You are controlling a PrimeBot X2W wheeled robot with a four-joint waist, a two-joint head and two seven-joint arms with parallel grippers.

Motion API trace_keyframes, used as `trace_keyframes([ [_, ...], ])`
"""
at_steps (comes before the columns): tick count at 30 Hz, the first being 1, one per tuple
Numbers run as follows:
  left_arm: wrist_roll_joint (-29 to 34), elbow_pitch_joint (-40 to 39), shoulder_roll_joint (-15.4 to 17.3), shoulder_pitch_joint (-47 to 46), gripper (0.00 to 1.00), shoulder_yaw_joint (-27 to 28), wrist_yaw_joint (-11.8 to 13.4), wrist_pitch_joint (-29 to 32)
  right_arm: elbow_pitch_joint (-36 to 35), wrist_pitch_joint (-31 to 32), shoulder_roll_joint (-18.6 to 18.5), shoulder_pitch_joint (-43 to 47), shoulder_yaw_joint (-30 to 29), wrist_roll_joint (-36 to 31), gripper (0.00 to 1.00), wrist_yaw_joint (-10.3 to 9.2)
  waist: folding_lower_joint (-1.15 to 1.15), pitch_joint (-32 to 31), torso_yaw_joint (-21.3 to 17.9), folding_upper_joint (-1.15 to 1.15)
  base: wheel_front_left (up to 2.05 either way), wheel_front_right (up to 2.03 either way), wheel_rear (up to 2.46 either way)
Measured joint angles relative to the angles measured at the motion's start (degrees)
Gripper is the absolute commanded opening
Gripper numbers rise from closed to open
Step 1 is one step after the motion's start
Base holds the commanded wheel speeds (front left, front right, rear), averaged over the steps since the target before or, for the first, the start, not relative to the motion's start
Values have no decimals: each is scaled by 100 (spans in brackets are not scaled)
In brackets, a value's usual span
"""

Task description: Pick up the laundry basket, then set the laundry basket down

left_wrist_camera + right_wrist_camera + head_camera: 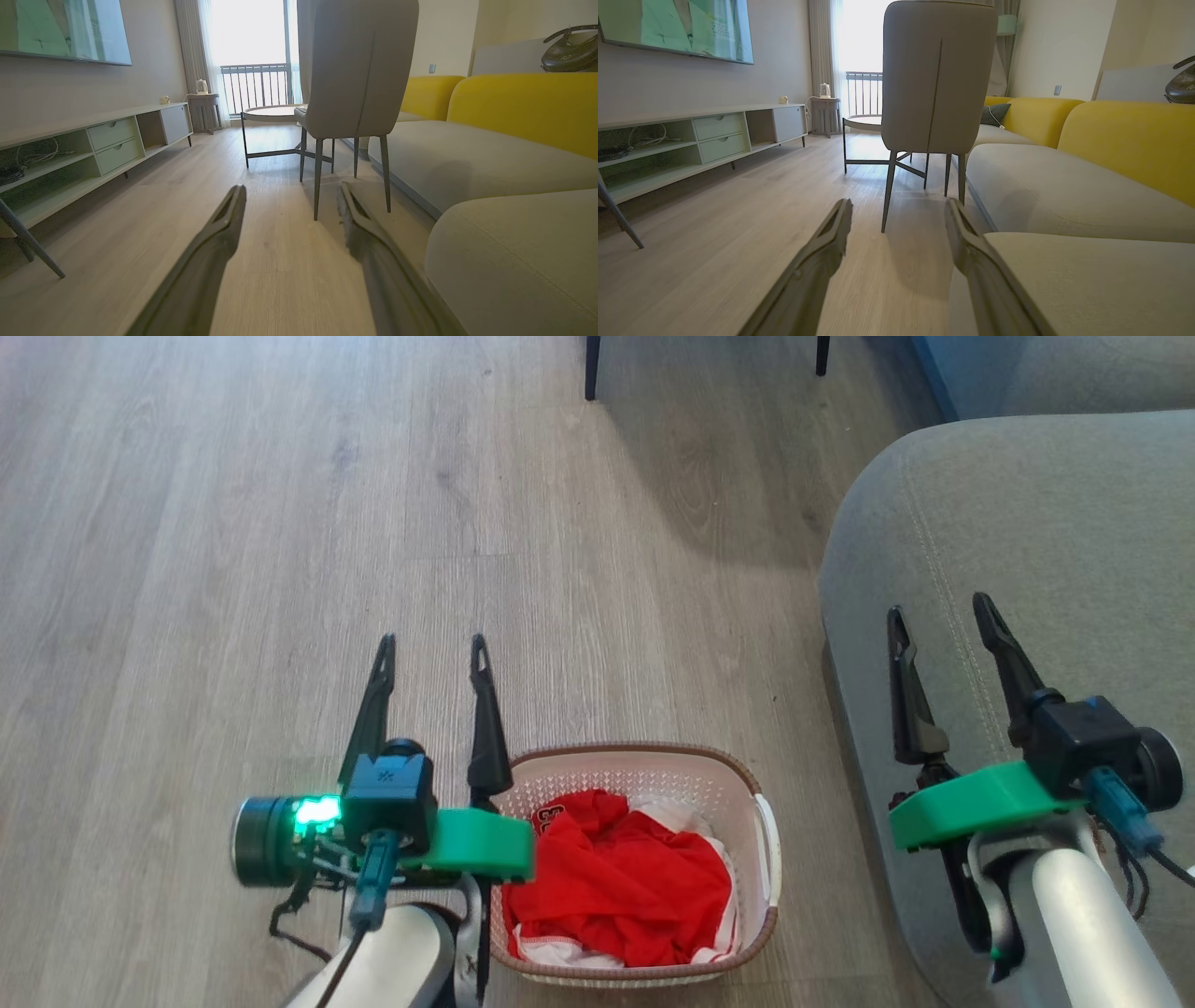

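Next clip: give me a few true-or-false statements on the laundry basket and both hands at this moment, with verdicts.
1. The laundry basket rests on the wooden floor. True.
2. The left hand grips the basket's handle. False: it is open beside the basket, holding nothing.
3. The basket holds only blue clothes. False: the clothes are red and white.
4. The right hand is open. True.
5. A grey chair stands ahead of the hands. True.
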Motion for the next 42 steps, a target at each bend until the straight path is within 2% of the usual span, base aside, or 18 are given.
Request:
trace_keyframes([
  [6, -33, -249, -135, 22, 100, 328, -188, -91, -52, -76, 15, 0, -14, -156, 100, 0, 0, 9, 22, 0, 0, 0, 0],
  [7, -122, -255, -253, 108, 100, 606, -388, -133, -53, -109, 25, 0, 2, -197, 100, 0, 0, 4, 26, 0, 0, 0, 0],
  [8, -122, -255, -253, 108, 100, 606, -388, -133, -53, -109, 25, 0, 2, -197, 100, 0, 0, 4, 26, 0, 0, 0, 0],
  [9, -148, -207, -330, 187, 100, 766, -506, -141, -54, -121, 38, 1, -16, -233, 100, 0, 0, 1, 25, 0, 0, 0, 0],
  [10, -145, -99, -491, 382, 100, 1074, -805, -168, -54, -170, 60, 1, -55, -331, 100, 0, 0, -3, 18, 0, 0, 0, 0],
  [15, 311, 182, -730, 620, 100, 1543, -1395, -252, 167, -253, 167, 29, -224, -559, 100, 0, 0, -8, 0, 0, 0, 0, 0],
  [17, 268, 400, -838, 664, 100, 1670, -1727, -287, 310, -268, 185, 47, -243, -657, 100, 0, 0, -14, -11, 0, 0, 0, 0],
  [23, 355, 856, -906, 794, 100, 1993, -2282, -335, 828, -310, 208, 49, -247, -713, 100, 0, 0, -27, -44, 0, 0, 0, 0],
  [30, 261, 1383, -911, 796, 100, 1834, -2590, -335, 1170, -310, 219, 48, -209, -684, 100, 0, 0, -43, -53, 0, 0, 0, 0],
  [37, 199, 1361, -914, 792, 100, 1820, -2839, -335, 1226, -310, 222, 46, -203, -684, 100, 0, 0, -45, -41, 0, 0, 0, 0],
  [42, 80, 1360, -915, 790, 100, 1838, -2871, -335, 1269, -310, 222, 46, -202, -705, 100, 0, 0, -53, -30, 0, 0, 0, 0],
])
